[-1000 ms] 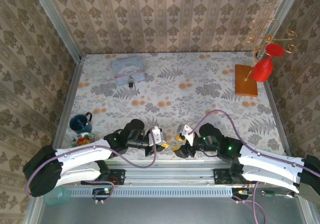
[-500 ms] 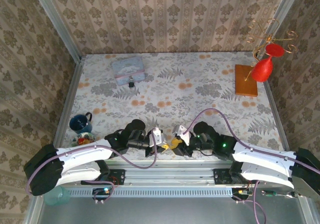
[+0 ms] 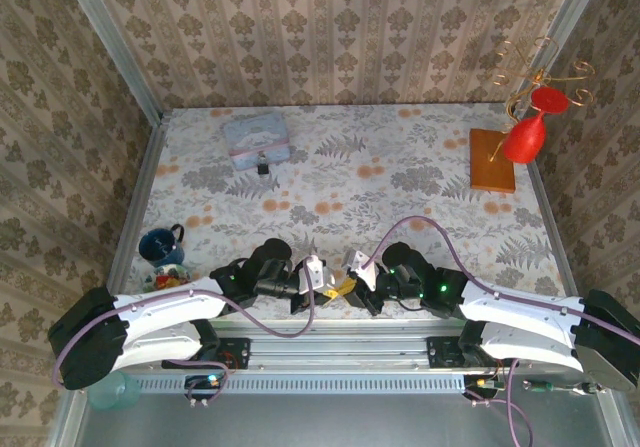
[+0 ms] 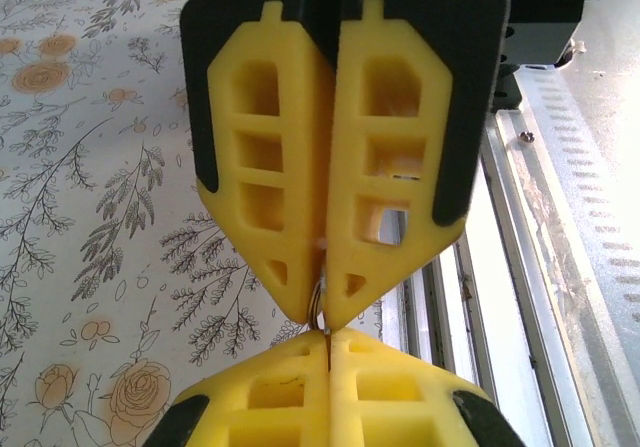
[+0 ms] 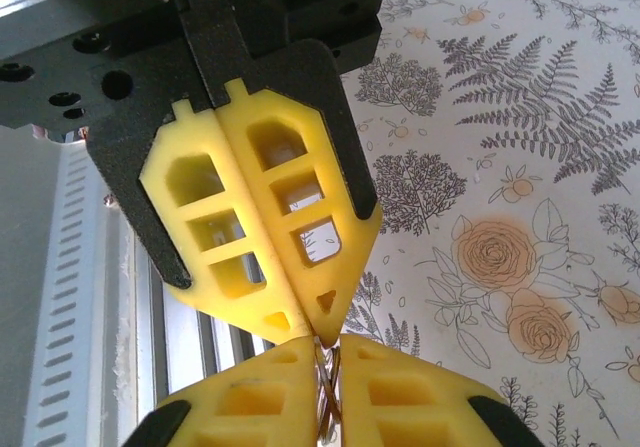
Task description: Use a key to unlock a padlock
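Grippers meet tip to tip at the near edge of the table (image 3: 420, 207).
Left gripper (image 3: 330, 285) pinches a thin wire ring (image 5: 328, 392); right gripper (image 3: 352, 289) is closing on it. Padlock (image 3: 262, 167) sits back left by a pastel tin (image 3: 256, 137).

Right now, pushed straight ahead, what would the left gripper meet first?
The right gripper, tip to tip with the left gripper, probably touching; the left pinches what looks like the key.
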